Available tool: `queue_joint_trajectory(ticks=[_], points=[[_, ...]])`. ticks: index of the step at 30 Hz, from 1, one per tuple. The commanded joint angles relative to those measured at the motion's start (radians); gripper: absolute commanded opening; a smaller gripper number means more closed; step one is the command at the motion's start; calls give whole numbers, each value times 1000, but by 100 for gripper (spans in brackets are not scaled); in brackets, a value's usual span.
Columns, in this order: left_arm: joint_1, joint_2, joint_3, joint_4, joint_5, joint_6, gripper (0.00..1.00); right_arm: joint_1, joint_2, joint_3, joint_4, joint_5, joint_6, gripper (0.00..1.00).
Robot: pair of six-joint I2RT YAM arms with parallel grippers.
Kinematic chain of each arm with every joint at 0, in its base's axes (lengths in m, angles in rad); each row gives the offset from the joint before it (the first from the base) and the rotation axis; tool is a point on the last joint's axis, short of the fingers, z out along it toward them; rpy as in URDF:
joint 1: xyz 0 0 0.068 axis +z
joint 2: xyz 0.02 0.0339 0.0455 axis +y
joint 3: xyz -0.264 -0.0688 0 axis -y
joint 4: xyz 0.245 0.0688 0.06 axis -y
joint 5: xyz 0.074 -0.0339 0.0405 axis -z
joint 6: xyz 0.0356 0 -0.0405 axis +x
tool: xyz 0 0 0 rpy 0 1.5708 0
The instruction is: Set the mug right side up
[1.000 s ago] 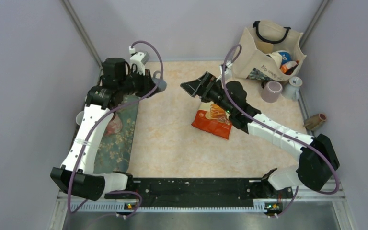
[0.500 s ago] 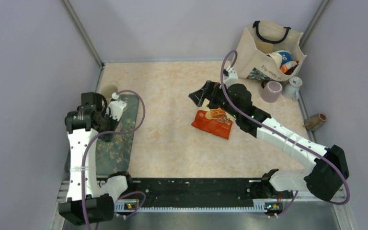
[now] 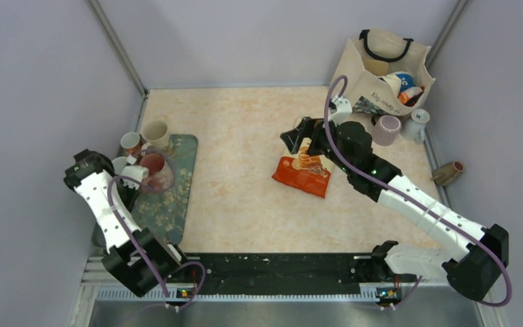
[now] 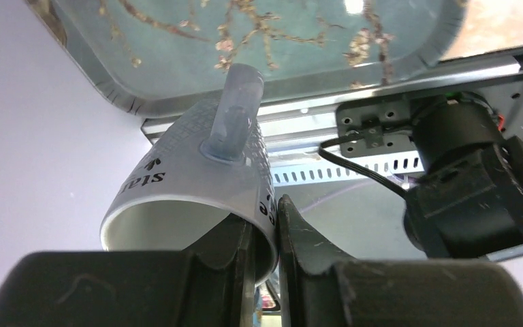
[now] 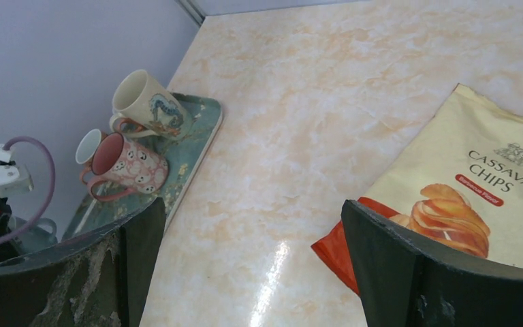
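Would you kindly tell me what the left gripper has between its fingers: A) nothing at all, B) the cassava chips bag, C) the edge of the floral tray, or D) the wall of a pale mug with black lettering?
D: in the left wrist view the left gripper has one finger inside and one outside the rim of the pale mug, pinching its wall.

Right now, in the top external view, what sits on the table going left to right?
Going right: floral tray → chips bag → lavender mug → brown cup. The mugs on the tray overlap, so they are left out.
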Motion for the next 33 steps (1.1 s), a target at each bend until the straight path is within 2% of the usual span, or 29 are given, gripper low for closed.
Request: queue_joint_trajectory(ticks=[1, 4, 11, 19, 25, 26, 29, 30, 33], points=[[171, 71, 54, 61, 74, 119, 0, 10, -59, 34, -17, 66, -75, 99], [242, 111, -1, 201, 49, 125, 0, 10, -66, 28, -9, 74, -89, 99], [319, 257, -13, 379, 68, 117, 0, 9, -64, 40, -10, 88, -117, 99], [349, 378, -5, 438, 191, 118, 0, 10, -60, 47, -38, 133, -163, 99], [350, 456, -10, 459, 190, 121, 0, 9, -29, 80, -107, 173, -194, 99], [350, 461, -15, 464, 183, 121, 5, 9, -30, 79, -109, 177, -197, 99], [349, 453, -23, 459, 185, 135, 30, 9, -26, 80, -123, 200, -210, 99], [350, 445, -21, 452, 197, 140, 35, 7, -22, 85, -134, 217, -214, 99], [350, 409, 1, 429, 218, 152, 39, -4, -3, 106, -186, 291, -231, 99]])
